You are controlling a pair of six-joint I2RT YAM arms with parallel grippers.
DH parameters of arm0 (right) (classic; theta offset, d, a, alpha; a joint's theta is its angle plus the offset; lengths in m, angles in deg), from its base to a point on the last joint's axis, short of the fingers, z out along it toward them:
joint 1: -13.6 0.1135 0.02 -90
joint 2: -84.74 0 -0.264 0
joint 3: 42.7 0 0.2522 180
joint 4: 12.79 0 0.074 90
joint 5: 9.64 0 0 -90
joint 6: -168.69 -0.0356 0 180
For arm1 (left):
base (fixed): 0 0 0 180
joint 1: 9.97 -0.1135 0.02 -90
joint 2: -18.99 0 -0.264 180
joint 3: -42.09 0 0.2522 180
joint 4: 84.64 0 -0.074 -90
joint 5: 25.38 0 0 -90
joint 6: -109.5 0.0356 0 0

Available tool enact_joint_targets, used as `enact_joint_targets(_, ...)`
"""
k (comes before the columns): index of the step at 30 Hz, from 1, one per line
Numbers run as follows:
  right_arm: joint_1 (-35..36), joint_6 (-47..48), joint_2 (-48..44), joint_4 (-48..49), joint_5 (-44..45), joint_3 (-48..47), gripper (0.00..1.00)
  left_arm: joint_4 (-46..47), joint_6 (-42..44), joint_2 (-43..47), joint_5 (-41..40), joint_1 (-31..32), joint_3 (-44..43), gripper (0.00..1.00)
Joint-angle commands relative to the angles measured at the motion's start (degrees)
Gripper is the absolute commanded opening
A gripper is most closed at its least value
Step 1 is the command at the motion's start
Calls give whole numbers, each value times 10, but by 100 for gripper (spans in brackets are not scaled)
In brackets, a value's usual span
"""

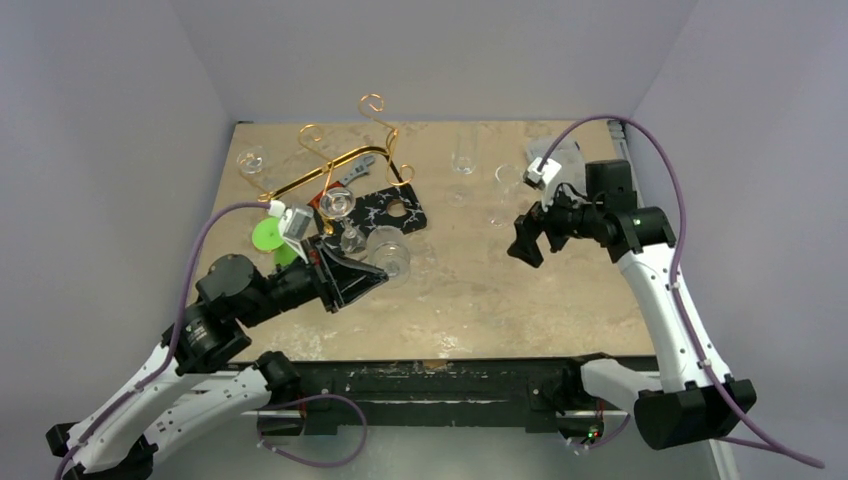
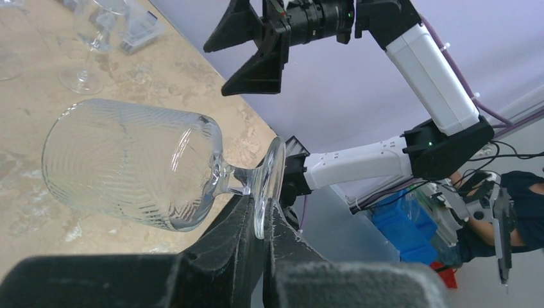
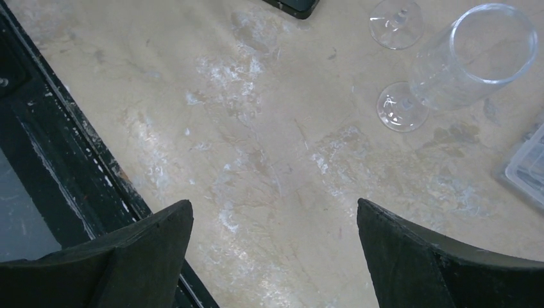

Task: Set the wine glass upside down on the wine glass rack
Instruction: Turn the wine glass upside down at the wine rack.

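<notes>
The left arm's fingers (image 2: 247,224), black and wedge-shaped, fill the bottom of the left wrist view. They are pressed together on the round foot of the clear ribbed wine glass (image 2: 135,167). The glass is held on its side in the air, its bowl pointing to the left of the frame above the beige marbled tabletop (image 2: 160,77). In the top view this glass sits left of centre, just below the flat black white-veined board (image 1: 385,210). The thin gold wire wine glass rack (image 1: 330,165), with curled scroll loops, stands at the board's upper left, apart from the held glass. The right arm's fingers (image 3: 154,247) are spread wide over bare tabletop, gripping nothing. In the upper right of the right wrist view are a clear stemmed glass (image 3: 478,51), see-through down to its foot, a second glass's foot (image 3: 396,22), and the corner of a clear plastic tray (image 3: 526,167).
</notes>
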Motion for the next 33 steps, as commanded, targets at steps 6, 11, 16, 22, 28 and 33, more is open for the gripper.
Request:
enact_joint_targets(6,-59,-45,-59,169,-147,136,97,-31,91,-40,-33,-5,-119,0)
enact_joint_targets(11,-101,-69,-77,242,-215,188,97,-30,114,-70,-44,-4,-156,0)
enact_joint_targets(16,-141,-61,-77,263,-211,206,97,-34,137,-99,-61,-9,-196,0)
enact_joint_targets(22,-145,-52,-90,253,-209,217,97,-38,156,-133,-56,-38,-242,0)
enact_joint_targets(28,-145,-50,-90,250,-202,219,97,-27,154,-152,-24,-87,-267,0)
enact_joint_targets(33,-145,-44,-90,249,-196,220,97,-23,155,-157,-5,-125,-282,0)
